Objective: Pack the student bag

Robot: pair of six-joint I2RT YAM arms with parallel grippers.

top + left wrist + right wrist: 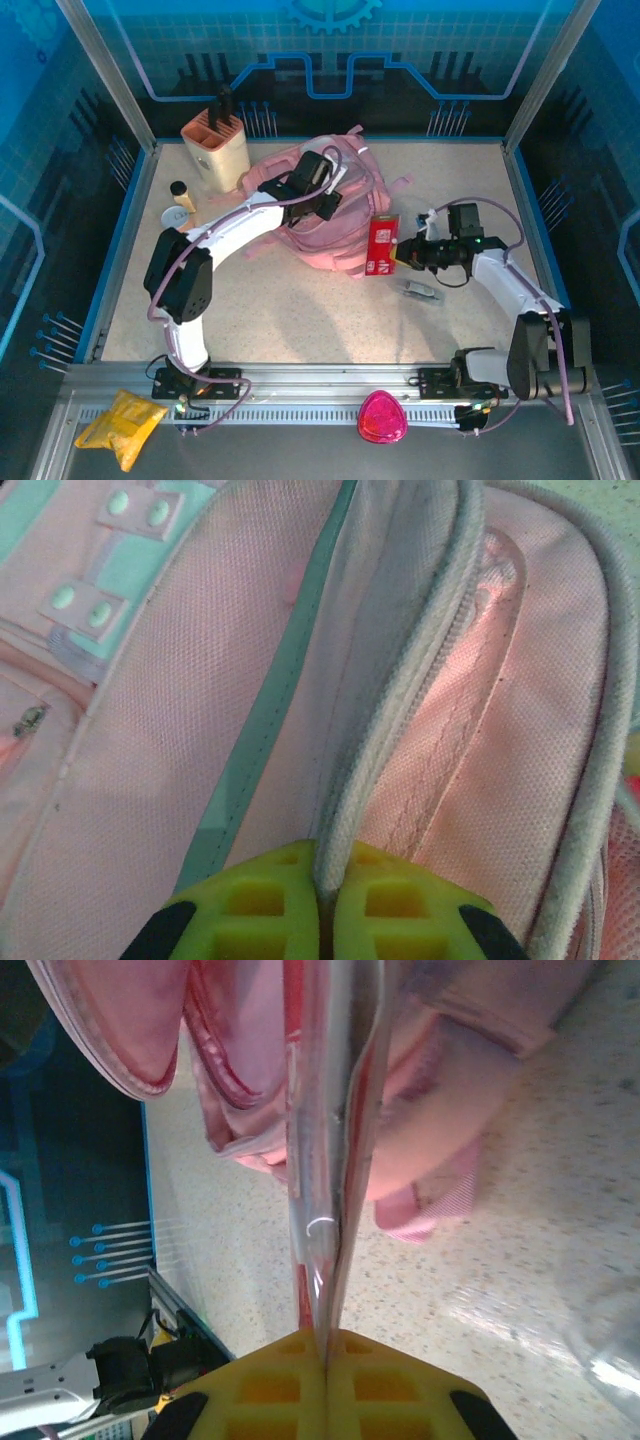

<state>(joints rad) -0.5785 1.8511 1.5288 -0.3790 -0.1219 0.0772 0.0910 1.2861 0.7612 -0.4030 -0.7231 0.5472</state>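
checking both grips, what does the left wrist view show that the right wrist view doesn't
Left wrist: the left gripper shut on the grey zip edge of the bag. Right wrist: the right gripper shut on a thin red packet, over the speckled table. Both: closed yellow jaws and pink bag fabric.

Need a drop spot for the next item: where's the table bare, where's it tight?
Bare: the near-centre table in front of the pink backpack; also the back right corner beyond the red packet. Crowded: back left, around the beige holder and small bottle.
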